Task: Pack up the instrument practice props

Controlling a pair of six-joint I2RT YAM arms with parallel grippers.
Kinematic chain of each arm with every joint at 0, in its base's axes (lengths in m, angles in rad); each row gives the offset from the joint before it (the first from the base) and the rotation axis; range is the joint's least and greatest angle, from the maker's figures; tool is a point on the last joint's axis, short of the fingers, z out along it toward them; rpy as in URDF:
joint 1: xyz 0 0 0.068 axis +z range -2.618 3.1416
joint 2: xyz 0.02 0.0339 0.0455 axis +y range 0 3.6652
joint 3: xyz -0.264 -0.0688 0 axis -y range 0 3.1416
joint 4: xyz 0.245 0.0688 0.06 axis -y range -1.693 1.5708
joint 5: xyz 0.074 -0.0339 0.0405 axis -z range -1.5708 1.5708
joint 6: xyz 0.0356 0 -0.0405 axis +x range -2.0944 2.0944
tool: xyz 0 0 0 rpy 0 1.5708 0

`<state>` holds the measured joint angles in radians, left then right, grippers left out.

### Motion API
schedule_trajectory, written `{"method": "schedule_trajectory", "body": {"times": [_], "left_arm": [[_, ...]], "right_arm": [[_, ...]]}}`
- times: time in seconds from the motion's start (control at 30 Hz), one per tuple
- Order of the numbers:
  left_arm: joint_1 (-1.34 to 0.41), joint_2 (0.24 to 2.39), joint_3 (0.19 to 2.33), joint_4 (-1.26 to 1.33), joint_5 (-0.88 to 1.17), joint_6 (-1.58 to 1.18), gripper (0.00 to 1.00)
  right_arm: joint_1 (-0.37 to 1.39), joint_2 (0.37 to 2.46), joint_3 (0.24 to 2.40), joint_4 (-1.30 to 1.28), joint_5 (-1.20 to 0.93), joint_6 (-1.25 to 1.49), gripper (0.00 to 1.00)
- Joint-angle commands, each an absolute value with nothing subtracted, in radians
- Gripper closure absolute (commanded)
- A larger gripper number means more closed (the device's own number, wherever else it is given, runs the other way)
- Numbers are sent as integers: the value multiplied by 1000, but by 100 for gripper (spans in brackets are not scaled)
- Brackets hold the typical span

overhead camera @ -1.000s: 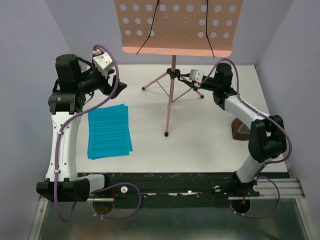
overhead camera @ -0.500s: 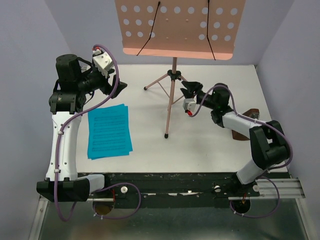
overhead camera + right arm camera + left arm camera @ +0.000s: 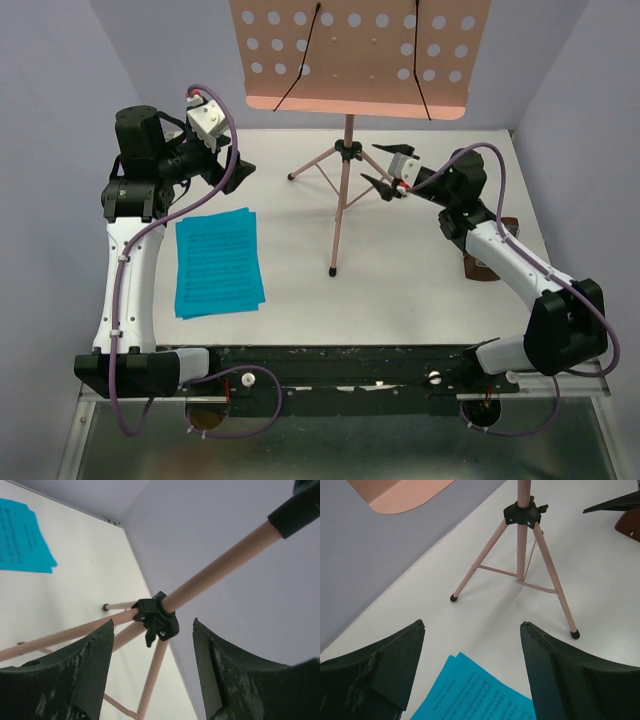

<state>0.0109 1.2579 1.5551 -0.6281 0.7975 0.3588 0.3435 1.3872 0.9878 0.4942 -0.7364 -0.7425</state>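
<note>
The salmon-pink music stand (image 3: 345, 190) stands at the back middle of the table, its hole-dotted desk (image 3: 358, 52) on top. The blue music sheets (image 3: 218, 262) lie flat at the left; their corner shows in the left wrist view (image 3: 480, 695). The brown metronome (image 3: 487, 258) lies at the right, mostly hidden by my right arm. My left gripper (image 3: 232, 165) is open and empty, above the table left of the stand. My right gripper (image 3: 385, 168) is open, just right of the stand's black leg hub (image 3: 159, 618), not touching it.
Pale grey walls close in the table at the back and both sides. The stand's three legs (image 3: 547, 570) spread over the back middle of the white table (image 3: 400, 290). The black front rail (image 3: 350, 365) runs along the near edge.
My right gripper first dropped toward the table, then rose and turned to face the stand's leg hub, open. The metronome's visible part shifted. The left arm barely moved.
</note>
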Motion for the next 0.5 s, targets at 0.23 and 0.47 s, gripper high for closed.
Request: {"method": "schedule_trajectory", "body": {"times": [0.23, 0.47], "left_arm": [[6, 1261, 1566, -609, 808, 356, 13], [6, 1262, 1554, -603, 808, 356, 13]], "right_arm": [[348, 1506, 1111, 327, -853, -661, 30], [360, 1539, 1129, 325, -847, -655, 31]]}}
